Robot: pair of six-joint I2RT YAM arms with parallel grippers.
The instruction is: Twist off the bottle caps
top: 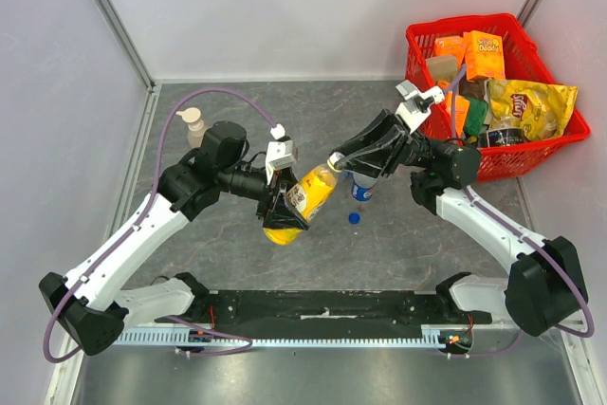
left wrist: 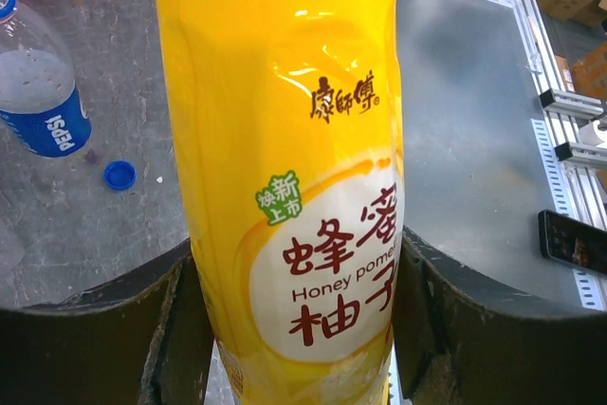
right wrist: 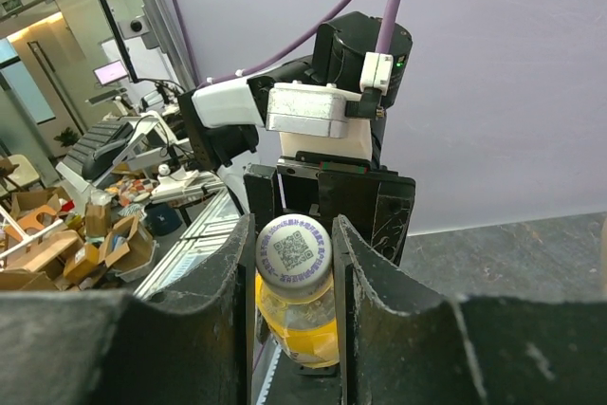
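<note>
- Left claw [top: 283, 201] is clamped across the lower body of the juice bottle [left wrist: 285, 139], with both fingers [left wrist: 95, 348] pressed against its label. The bottle is lifted off the worktop [top: 237, 263] and tilted above its middle, neck toward the right arm.
- Our right claw [right wrist: 292, 244] is pinched on the white cap [right wrist: 294, 251], one finger on each side of the rim and the printed top facing the wrist camera.
- We judge the step in hand to be twisting this cap off. We want the right wrist's roll axis in line with the neck, so the cap turns without wobbling out from between the fingers.
- We should grip the body firmly but not crush it. The plastic looks thin, and a harder squeeze could push juice out once the seal breaks.
- We would take a fresh grip after each turn and pull away only when the thread lets go.
- One blue cap [top: 354, 217] lies on the worktop near the middle, just beside the upright Pepsi bottle [top: 362, 187], so we take that bottle as done.
</note>
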